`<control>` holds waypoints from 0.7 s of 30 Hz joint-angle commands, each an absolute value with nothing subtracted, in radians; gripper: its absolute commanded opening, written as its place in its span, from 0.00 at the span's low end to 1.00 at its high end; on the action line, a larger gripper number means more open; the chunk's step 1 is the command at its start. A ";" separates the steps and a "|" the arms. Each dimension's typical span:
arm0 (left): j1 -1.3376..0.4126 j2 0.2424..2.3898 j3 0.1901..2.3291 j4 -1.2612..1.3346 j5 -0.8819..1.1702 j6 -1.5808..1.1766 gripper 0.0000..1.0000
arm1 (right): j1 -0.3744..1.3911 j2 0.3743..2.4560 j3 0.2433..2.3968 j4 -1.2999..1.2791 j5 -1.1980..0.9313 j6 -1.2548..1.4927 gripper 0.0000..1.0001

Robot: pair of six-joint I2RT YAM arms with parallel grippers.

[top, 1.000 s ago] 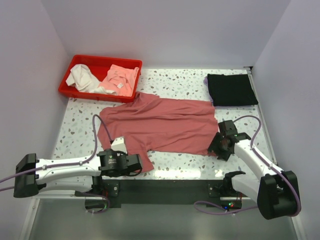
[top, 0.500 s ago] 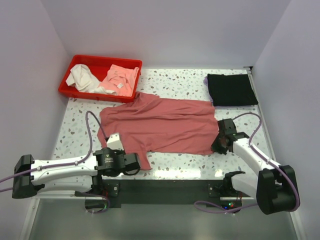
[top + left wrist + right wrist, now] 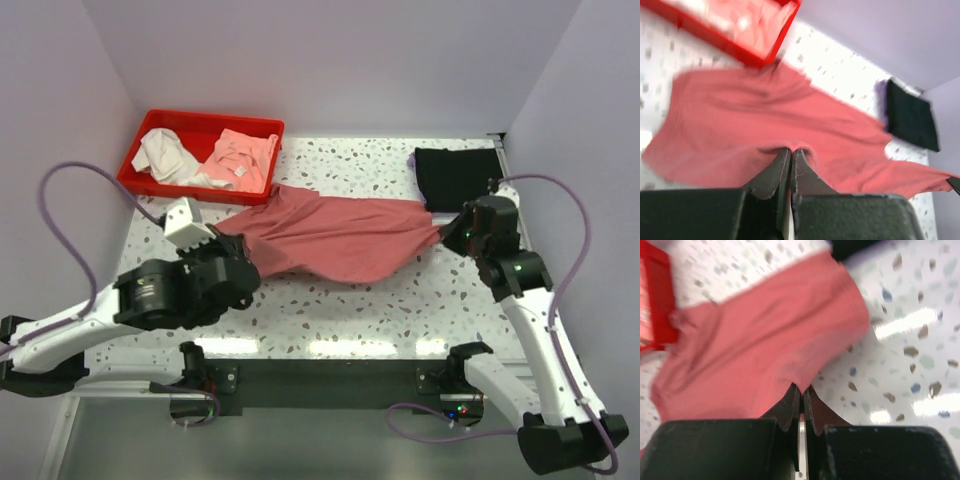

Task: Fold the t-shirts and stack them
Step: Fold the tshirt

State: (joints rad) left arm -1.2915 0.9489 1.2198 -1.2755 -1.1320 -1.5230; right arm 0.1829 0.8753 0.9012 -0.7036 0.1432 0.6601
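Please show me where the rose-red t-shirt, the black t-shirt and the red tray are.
rose-red t-shirt (image 3: 335, 240): top external view, middle of the cloth.
black t-shirt (image 3: 455, 178): top external view, centre of the cloth.
red tray (image 3: 170, 188): top external view, its near wall.

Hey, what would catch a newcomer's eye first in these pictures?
A large dusty rose-red cloth t-shirt stretches across mid-table, the left gripper and right gripper each shut on an edge. Behind it sit a red plastic tray of crumpled clothes, far left, and a folded black t-shirt, far right.
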 commanded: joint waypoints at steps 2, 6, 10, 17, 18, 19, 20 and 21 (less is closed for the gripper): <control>-1.293 0.934 1.463 -0.926 -1.451 -0.715 0.00 | 0.181 0.848 1.167 -0.781 0.193 0.580 0.00; -1.292 0.822 1.393 -0.039 -1.115 0.058 0.00 | 0.179 0.848 1.346 -0.798 0.218 0.558 0.00; -1.292 0.825 1.573 -0.039 -0.818 0.178 0.00 | 0.181 0.860 1.515 -0.821 0.210 0.528 0.00; -1.292 1.169 2.194 -0.498 -0.559 0.192 0.00 | 0.179 0.888 1.814 -0.867 0.164 0.479 0.00; -1.292 1.198 2.297 -0.512 -0.533 0.199 0.00 | 0.179 0.894 1.850 -0.876 0.167 0.466 0.00; -1.292 1.230 2.336 -0.520 -0.510 0.205 0.00 | 0.179 0.902 1.924 -0.903 0.175 0.466 0.00; -1.292 1.232 2.348 -0.503 -0.474 0.212 0.00 | 0.181 0.916 1.959 -0.911 0.175 0.465 0.00; -1.292 1.211 2.339 -0.483 -0.454 0.209 0.00 | 0.181 0.919 1.986 -0.916 0.167 0.465 0.00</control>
